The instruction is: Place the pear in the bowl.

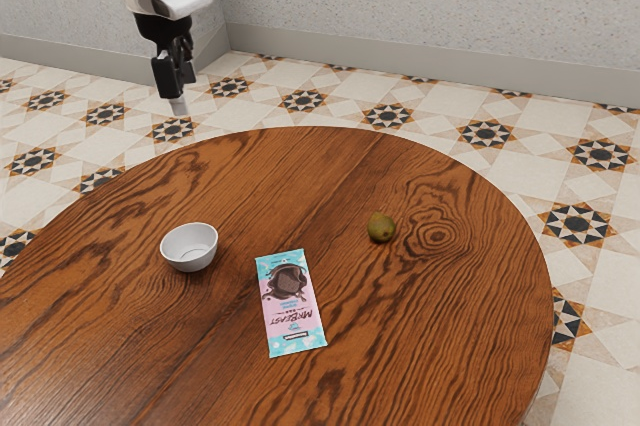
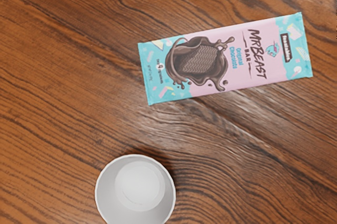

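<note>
Currently, the pear (image 1: 381,228) sits outside the bowl (image 1: 190,248)

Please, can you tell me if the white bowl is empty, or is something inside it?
The white bowl is empty: the wrist view looks down onto its bare inner bottom.

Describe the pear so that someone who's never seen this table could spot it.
On the round wooden table, find the dark ringed knot in the grain, toward the exterior view's right. Just beside it sits the pear, small, rounded and brownish-green, unlike the hollow white bowl and the flat pink-and-blue chocolate bar.
</note>
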### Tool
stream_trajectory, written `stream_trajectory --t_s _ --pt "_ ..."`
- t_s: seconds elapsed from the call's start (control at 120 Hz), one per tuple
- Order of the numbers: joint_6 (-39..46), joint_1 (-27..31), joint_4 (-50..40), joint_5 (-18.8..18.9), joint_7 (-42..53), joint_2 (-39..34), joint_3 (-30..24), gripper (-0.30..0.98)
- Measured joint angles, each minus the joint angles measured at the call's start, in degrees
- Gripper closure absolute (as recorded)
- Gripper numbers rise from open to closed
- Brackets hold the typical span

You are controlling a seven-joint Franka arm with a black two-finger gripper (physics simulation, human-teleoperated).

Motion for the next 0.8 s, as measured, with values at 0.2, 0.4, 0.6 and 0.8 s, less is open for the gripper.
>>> stream_trajectory --t_s 0.2,0.4,0.6,0.8 --pt "0.0 0.1 0.0 -0.8 0.5 0.0 0.1 0.00" --pt "0.0 0.2 0.4 -0.7 1.5 1.0 0.0 0.00" --pt "0.1 0.4 12.0 -3.6 16.3 12.4 -1.1 0.00" --pt "0.6 0.6 20.7 -8.1 33.3 26.4 -1.6 0.00"
